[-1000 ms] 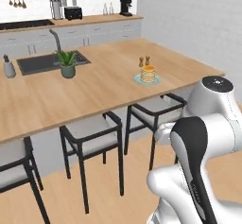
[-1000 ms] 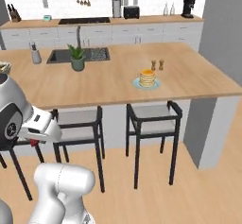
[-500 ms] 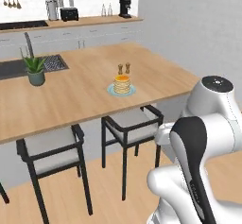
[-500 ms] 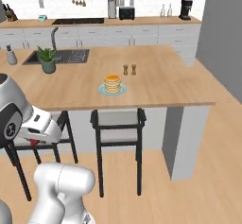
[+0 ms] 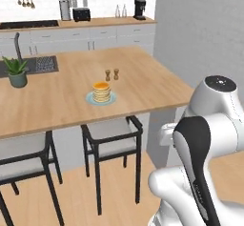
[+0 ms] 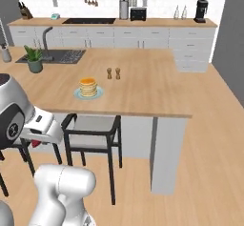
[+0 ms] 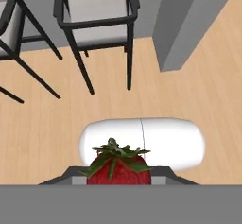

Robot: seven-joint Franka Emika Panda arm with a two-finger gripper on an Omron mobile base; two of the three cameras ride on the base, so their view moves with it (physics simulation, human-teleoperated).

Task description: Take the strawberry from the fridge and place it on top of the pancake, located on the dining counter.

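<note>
Tool (image 7: 119, 180) grips the strawberry (image 7: 118, 168) above floor. Stools (image 5: 113, 141) line the counter (image 5: 143, 87) front edge; shakers (image 5: 111, 74) stand behind the pancake (image 5: 101, 91).

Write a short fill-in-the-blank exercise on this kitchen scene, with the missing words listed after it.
1. The gripper is shut on the ____.
2. The pancake sits on a pale ____ plate on the dining counter.
3. Just beyond the pancake stand two small ____.
4. The potted plant stands beside the inset ____.

Missing words: strawberry; blue; shakers; sink
</note>
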